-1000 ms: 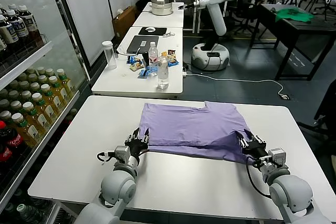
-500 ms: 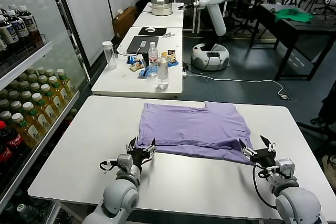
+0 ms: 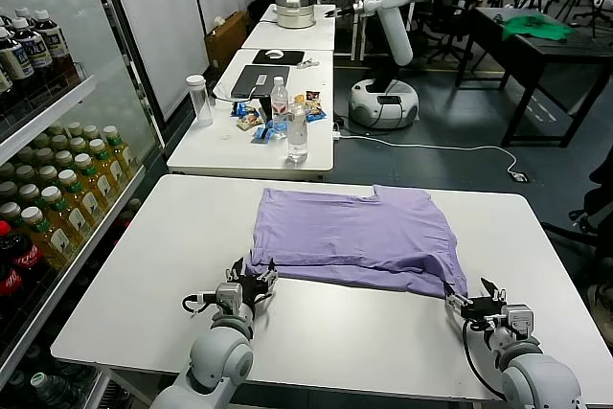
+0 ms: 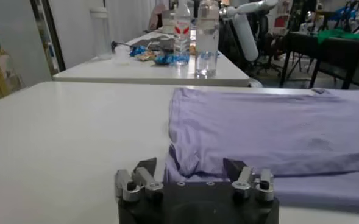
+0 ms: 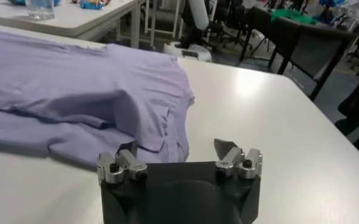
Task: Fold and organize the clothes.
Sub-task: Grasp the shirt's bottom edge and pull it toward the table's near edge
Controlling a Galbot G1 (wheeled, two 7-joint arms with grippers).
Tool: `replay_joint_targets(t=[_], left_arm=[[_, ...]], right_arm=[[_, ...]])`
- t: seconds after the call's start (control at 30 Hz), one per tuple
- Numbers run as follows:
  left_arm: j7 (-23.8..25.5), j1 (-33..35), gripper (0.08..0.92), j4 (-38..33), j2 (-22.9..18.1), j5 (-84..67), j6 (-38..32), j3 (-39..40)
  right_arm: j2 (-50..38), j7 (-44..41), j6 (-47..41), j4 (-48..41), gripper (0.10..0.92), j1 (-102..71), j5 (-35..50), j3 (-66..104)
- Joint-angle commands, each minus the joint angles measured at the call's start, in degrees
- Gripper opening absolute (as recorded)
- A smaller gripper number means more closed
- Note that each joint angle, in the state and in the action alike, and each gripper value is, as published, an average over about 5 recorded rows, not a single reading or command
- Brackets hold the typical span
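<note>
T-shirt [image 3: 351, 238] folded once on table [image 3: 144, 265]; further folds pending. Left gripper [image 3: 251, 282], right gripper [image 3: 476, 300]: jaws spread, empty, at near hem.

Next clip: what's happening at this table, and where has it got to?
A two-armed robot is folding a lavender T-shirt on a white table. The shirt lies partly folded, its near edge doubled over. The left gripper sits at the shirt's near left corner, the right gripper just off the near right corner. Both are open and hold nothing, hovering low by the table's near edge.
</note>
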Motion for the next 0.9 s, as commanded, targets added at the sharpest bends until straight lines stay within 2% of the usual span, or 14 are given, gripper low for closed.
replay_joint_targets(t=[0.03, 0.43, 0.57, 0.67, 0.9], left_arm=[[0.1, -0.53, 0.562, 0.77, 0.14, -1.71, 0.7, -0.02], [0.94, 1.74, 0.215, -1.94, 0.98, -2.37, -0.81, -0.46], [1.2, 2.74, 0.126, -2.87, 1.5, -2.76, -1.36, -0.87], [1.23, 4.32, 0.105, -5.16, 2.15, -2.93, -1.44, -1.08], [0.89, 11.3, 0.102, -12.9, 4.25, -2.9, -1.09, -1.89]], right_arm=[[0.14, 0.38, -0.87, -0.91, 0.607, -0.39, 0.82, 0.08], [-0.05, -0.91, -0.15, 1.29, 0.253, -2.89, 1.56, 0.42], [0.12, -0.98, 0.14, 2.8, 0.149, -4.39, 1.69, 0.66], [-0.01, -0.97, 0.26, 5.03, 0.118, -6.36, 1.67, 1.29], [-0.77, -0.99, 0.38, 11.86, 0.118, -13.72, 1.29, 3.78]])
